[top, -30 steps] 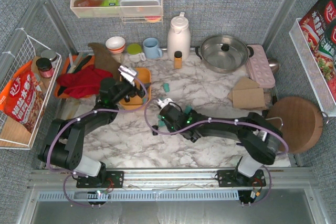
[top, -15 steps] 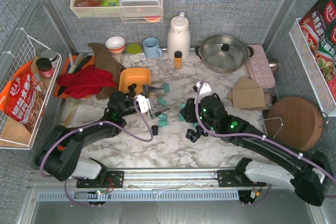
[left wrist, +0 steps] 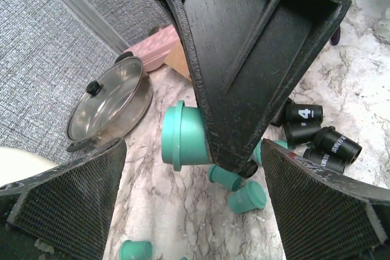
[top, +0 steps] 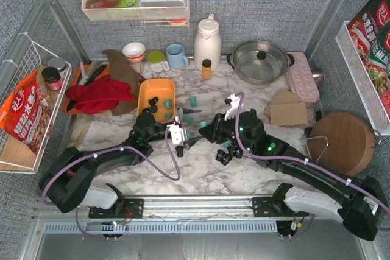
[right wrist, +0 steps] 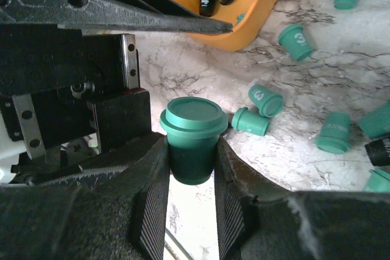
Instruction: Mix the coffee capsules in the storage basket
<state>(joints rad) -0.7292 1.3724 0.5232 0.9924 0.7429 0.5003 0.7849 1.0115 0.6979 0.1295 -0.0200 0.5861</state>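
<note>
Right jaws snug around one teal capsule (right wrist: 192,132), left jaws wide just beside it

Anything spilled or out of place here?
Yes. Most coffee capsules lie tipped over across the marble table, outside the orange storage basket, which holds only a few. One teal capsule is pinched between the fingers of the right gripper.
</note>
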